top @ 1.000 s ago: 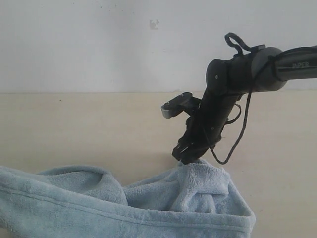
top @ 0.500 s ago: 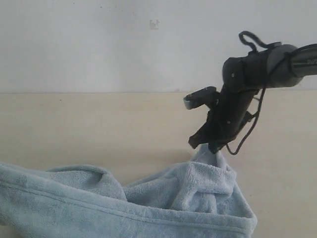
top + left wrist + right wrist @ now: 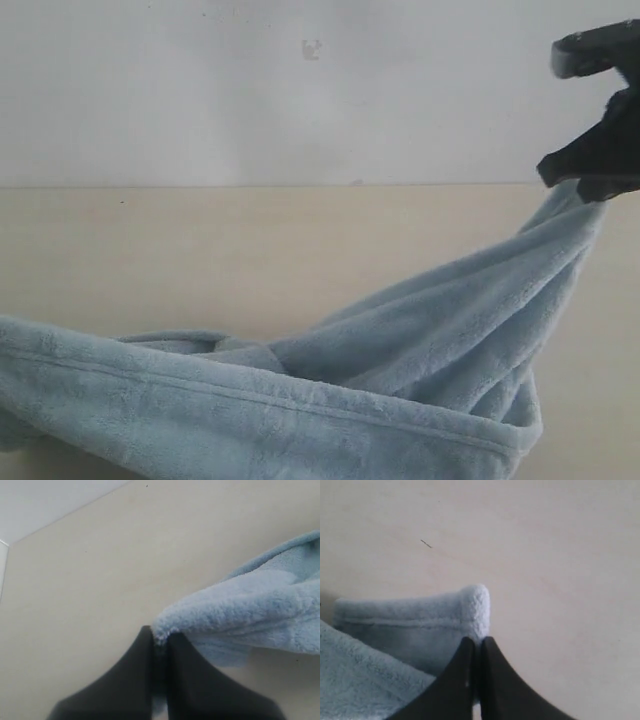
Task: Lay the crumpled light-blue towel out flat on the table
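Note:
The pale-blue towel [image 3: 300, 400] lies bunched along the near edge of the beige table [image 3: 200, 250], with one part pulled up taut toward the upper right. My right gripper [image 3: 590, 180] is shut on that raised corner, high above the table at the right edge of the exterior view. In the right wrist view its black fingers [image 3: 492, 670] pinch the hemmed corner of the towel [image 3: 445, 615]. My left gripper [image 3: 160, 640] is shut on another fold of the towel [image 3: 250, 610]. The left arm is outside the exterior view.
A grey-white wall [image 3: 250, 90] rises behind the table. Bare tabletop [image 3: 150, 260] lies behind and to the left of the cloth.
My right gripper closed on the towel's top fold and has risen up and to the right, stretching the cloth into a taut slope. The rest of the towel is still bunched.

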`<state>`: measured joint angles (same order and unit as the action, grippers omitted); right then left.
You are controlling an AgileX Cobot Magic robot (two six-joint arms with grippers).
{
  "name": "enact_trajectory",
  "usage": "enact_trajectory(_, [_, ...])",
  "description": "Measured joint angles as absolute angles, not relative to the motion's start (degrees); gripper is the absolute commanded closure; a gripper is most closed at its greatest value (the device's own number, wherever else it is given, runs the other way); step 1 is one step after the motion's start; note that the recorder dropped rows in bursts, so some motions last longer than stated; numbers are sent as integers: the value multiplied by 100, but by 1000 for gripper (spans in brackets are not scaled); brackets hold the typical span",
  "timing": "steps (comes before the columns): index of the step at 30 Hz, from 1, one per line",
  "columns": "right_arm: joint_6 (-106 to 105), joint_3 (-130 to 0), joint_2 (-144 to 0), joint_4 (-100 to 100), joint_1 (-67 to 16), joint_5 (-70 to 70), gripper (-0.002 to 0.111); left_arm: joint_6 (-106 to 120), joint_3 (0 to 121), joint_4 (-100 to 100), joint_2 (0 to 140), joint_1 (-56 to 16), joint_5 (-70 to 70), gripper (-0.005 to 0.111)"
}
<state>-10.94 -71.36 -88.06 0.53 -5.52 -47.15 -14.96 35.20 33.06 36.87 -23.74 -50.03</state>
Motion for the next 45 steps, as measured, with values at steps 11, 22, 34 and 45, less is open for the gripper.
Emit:
enact_trajectory(11, [-1778,-6878,-7963,-958,-415,-5244,108,-1645,3520,3306,3156,-2374,-5049,103])
enact_trajectory(22, [-2452,-8053,-9724,-1838,-962,-4576,108,-1645,3520,3306,2939,-2374,-5072,103])
enact_trajectory(34, [-2352,-10221,-11622,-1549,-1451,-5246,40,-1645,3232,3306,2908,-2374,-4774,103])
enact_trajectory(45, [-1749,-9690,-11123,-505,-1073,-6040,69,-1692,3232,3306,2906,-2374,-4747,103])
